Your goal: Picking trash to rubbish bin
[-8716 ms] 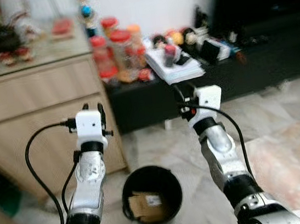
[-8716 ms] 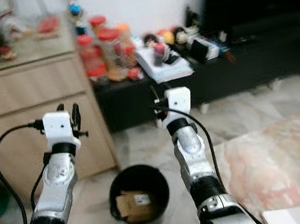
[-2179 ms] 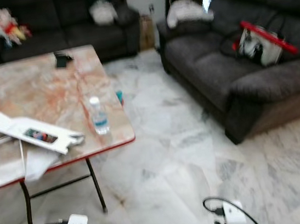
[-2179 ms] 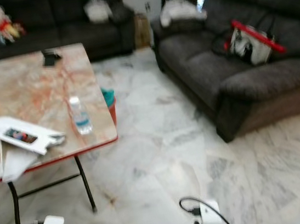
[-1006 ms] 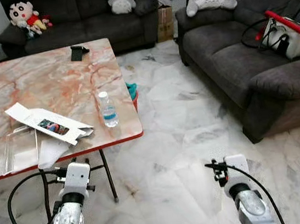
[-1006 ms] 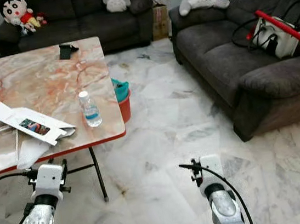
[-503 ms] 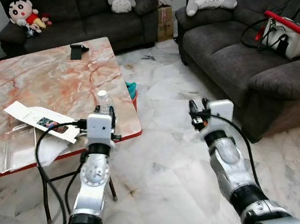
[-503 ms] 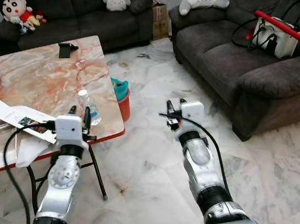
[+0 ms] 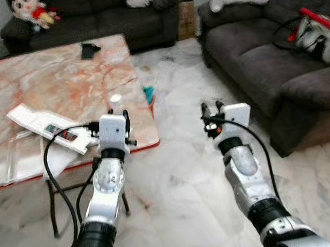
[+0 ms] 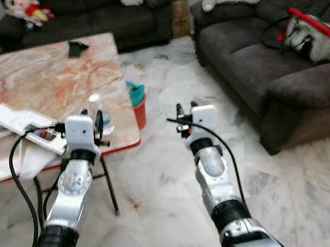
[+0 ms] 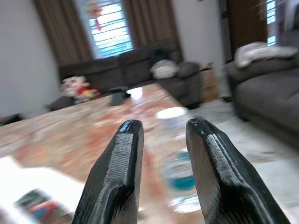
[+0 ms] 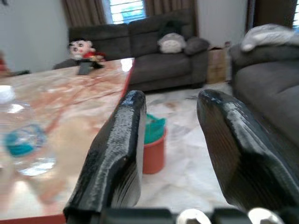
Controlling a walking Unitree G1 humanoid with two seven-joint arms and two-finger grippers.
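Left claw (image 11: 161, 140) spread, blurry bottle (image 11: 176, 158) apparently ahead; right claw (image 12: 170, 140) spread, bucket (image 12: 153, 142) beyond.

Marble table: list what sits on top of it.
On the marble table: a water bottle near the corner, partly hidden by the left claw; a flattened white box; clear plastic; a dark object at the far edge, too small to identify.

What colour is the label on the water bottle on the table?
Teal-blue, around the clear water bottle. It shows best in the left wrist view, framed between the left gripper and its fingers.

One bottle (image 10: 96, 111), two sofas (image 10: 277, 48).
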